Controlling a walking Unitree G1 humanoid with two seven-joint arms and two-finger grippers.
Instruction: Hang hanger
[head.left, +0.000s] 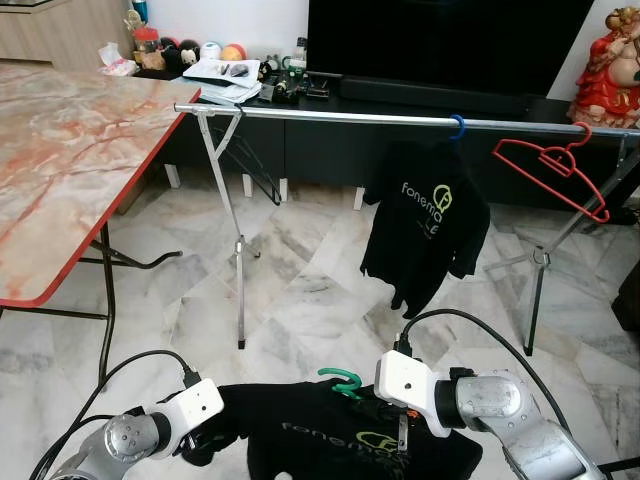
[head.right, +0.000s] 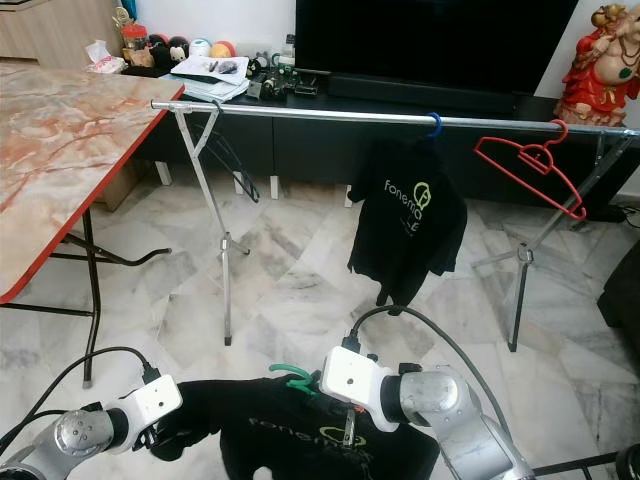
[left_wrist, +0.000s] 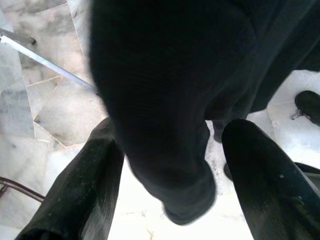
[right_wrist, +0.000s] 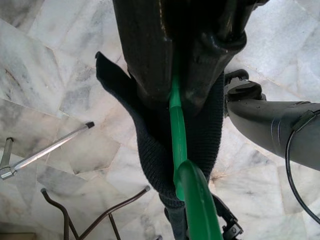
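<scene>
From the head cameras, I see my two arms bent inward low in the near foreground, sharing a black T-shirt (head.left: 340, 440) on a green hanger (head.left: 342, 382). The right end effector (head.left: 385, 410) sits at the hanger's neck; the left end effector (head.left: 205, 447) is at the shirt's left shoulder. Farther off, a steel clothes rail (head.left: 350, 117) spans the marble floor (head.left: 300, 270), carrying a second black shirt (head.left: 425, 225) on a blue hook and an empty red hanger (head.left: 555, 170) at far right. A marble worktop (head.left: 70, 150) stands at left.

From my left wrist, the fingers (left_wrist: 80, 190) stand spread either side of a black sleeve.

From my right wrist, the fingers (right_wrist: 145, 55) are pinching the green hanger's neck, with shirt fabric bunched around it.
</scene>
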